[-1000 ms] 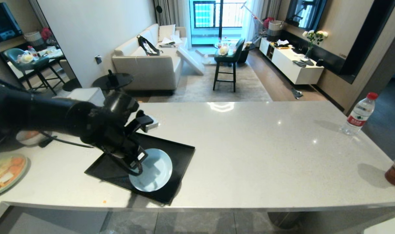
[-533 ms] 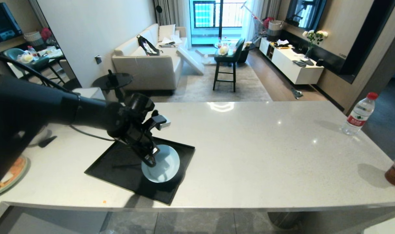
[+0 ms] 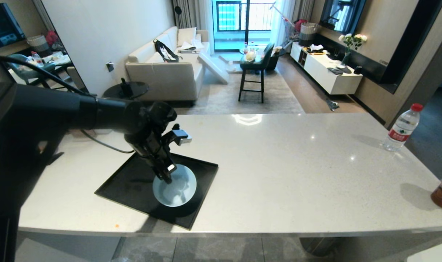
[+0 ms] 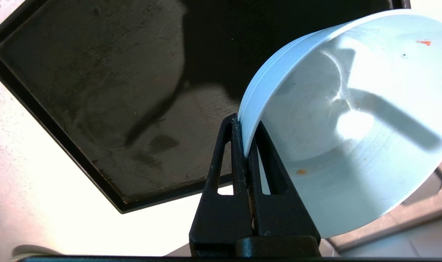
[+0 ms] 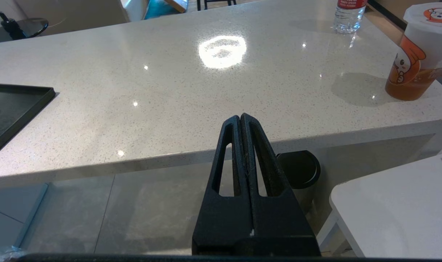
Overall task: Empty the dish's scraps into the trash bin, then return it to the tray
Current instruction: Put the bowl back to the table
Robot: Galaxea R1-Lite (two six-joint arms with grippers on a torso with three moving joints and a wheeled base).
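Your dish (image 3: 175, 185) is a smooth, round, pale blue-white bowl with a thin ridged lip, and it sits over the near right part of the tray (image 3: 126, 183), tipped a little so you look into its glossy inside. Whether its base touches the tray you cannot tell. In the left wrist view the dish (image 4: 351, 120) is almost clean (only a few tiny orange flecks cling to the inner wall). The left gripper (image 3: 167, 174) pinches the rim, one black finger (image 4: 239, 145) outside the wall and the other inside, the pair pressed tight on the thin edge. The tray (image 4: 108, 91) is flat, matte black and rectangular, with a low raised rim and a faintly smudged floor. It lies on a pale speckled stone counter (image 3: 297, 163) with a polished sheen. Your right gripper (image 5: 241, 120) hangs off the counter's near edge, its slotted black fingers pressed together on nothing. On the far right stand a clear water bottle (image 3: 402, 128) with a red cap and a printed drink cup (image 5: 415, 51).
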